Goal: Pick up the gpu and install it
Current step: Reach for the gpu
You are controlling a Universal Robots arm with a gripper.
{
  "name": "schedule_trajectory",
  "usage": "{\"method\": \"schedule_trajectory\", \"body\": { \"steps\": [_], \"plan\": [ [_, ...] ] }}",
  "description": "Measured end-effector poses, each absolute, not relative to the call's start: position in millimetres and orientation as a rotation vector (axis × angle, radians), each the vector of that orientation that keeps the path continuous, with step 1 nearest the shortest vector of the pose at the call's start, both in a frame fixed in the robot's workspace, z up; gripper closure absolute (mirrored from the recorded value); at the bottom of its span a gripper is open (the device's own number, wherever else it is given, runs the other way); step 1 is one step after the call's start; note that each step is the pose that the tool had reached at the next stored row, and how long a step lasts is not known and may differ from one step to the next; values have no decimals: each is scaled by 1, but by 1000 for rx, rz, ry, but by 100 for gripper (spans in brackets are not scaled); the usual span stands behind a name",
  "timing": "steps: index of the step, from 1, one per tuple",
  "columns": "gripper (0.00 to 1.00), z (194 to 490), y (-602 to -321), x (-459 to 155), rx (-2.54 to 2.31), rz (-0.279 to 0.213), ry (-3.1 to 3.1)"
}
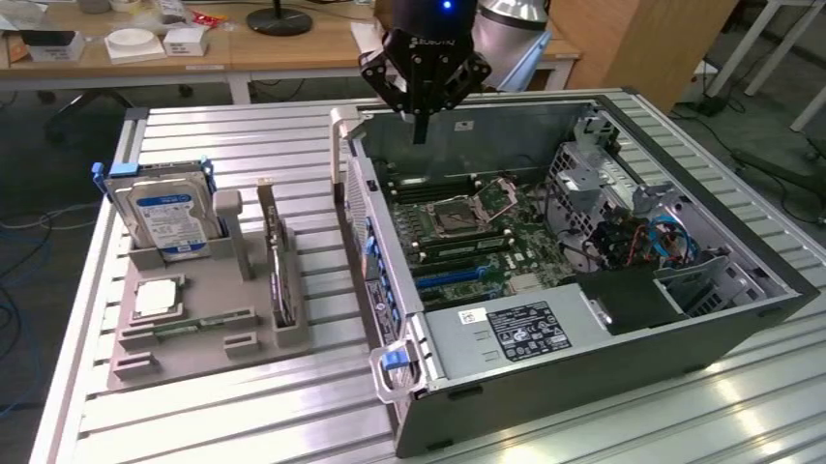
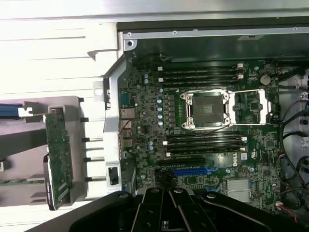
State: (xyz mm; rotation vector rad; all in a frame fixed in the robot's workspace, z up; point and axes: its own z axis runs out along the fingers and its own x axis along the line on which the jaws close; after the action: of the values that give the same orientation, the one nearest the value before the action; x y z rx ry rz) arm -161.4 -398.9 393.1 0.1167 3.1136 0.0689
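Note:
The gpu (image 1: 275, 263) stands on edge in a slot of the grey holder (image 1: 246, 280), to the exterior view's left of the open computer case (image 1: 761, 319). The wrist view gives its green board (image 2: 58, 159) edge-on beside the case wall. My gripper (image 1: 417, 130) hangs above the far end of the case, over the motherboard (image 1: 458, 227), well apart from the gpu. Its fingers (image 2: 159, 212) are shut together with nothing between them.
A blue-labelled hard drive (image 1: 165, 215) stands in the holder's back slot. A processor (image 1: 155, 297) and a narrow memory stick (image 1: 200, 325) lie at its front. Inside the case are the empty processor socket (image 2: 207, 108), memory slots and a blue expansion slot (image 2: 193, 170).

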Motion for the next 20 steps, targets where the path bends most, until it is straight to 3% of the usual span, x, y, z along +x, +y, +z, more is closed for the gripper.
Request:
{"method": "schedule_trajectory", "body": {
  "steps": [20],
  "plan": [
    [90, 393, -399, -199, 117, 69, 3114]
  ]
}}
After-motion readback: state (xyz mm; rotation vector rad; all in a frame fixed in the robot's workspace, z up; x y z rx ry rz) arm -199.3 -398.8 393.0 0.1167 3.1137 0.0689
